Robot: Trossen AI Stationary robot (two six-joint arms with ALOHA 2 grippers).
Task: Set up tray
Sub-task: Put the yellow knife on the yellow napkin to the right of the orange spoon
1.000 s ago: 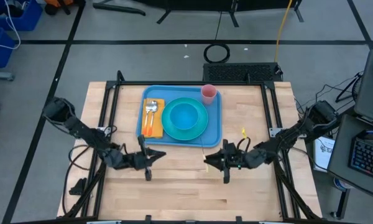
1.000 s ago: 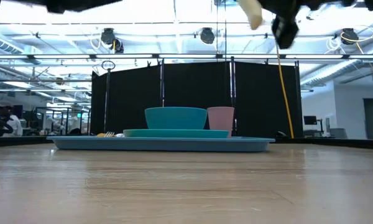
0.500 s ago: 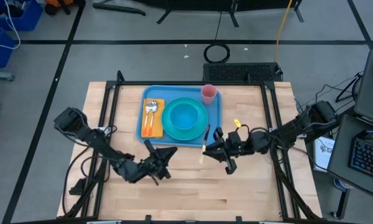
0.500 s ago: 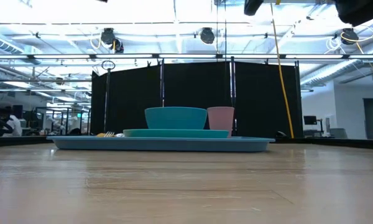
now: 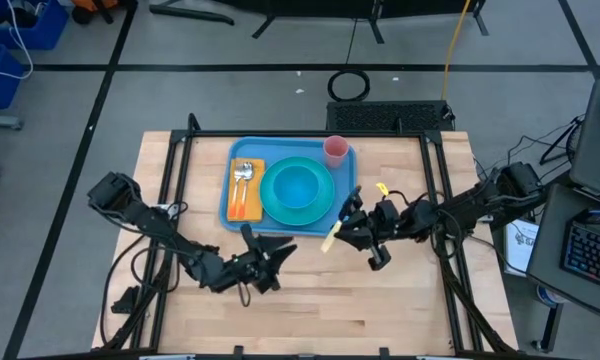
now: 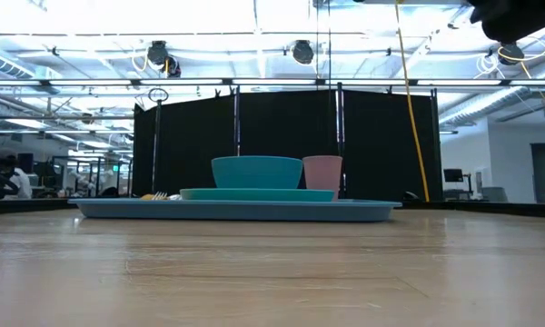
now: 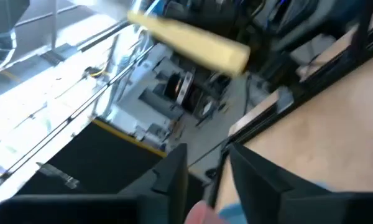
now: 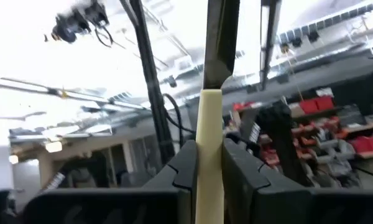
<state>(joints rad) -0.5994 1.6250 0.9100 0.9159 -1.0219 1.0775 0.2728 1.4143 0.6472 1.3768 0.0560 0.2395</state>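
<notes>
The light-blue tray (image 5: 346, 205) lies at the table's far middle. It carries a teal plate with a bowl (image 5: 297, 187), a pink cup (image 5: 335, 150), and an orange napkin (image 5: 245, 190) with a spoon and fork on it. My right gripper (image 5: 343, 228) hovers by the tray's near right corner, shut on a knife (image 5: 330, 240) with a cream handle and dark blade. My left gripper (image 5: 280, 252) stands open and empty over the table, near of the tray; its fingers (image 7: 174, 180) show a gap. My right gripper pinches the knife's cream handle (image 8: 209, 146) between its two fingers, which lie across the knife. The dark blade (image 8: 221, 37) sticks out one side toward the tray, and the handle's free end (image 5: 328, 244) sticks out the other. The knife hangs clear of table and tray.
Black frame rails (image 5: 175, 190) run along the table's left and right sides. Bare wood (image 5: 310, 310) lies near of both grippers. The low view shows the tray (image 6: 236, 210) with bowl and cup on it, and only an arm part (image 6: 518, 18) at its top.
My right gripper has risen with the knife, gone toward the tray's near right corner and turned, so the blade now points toward the tray. My left gripper has gone toward the table's right and slightly toward the near edge.
</notes>
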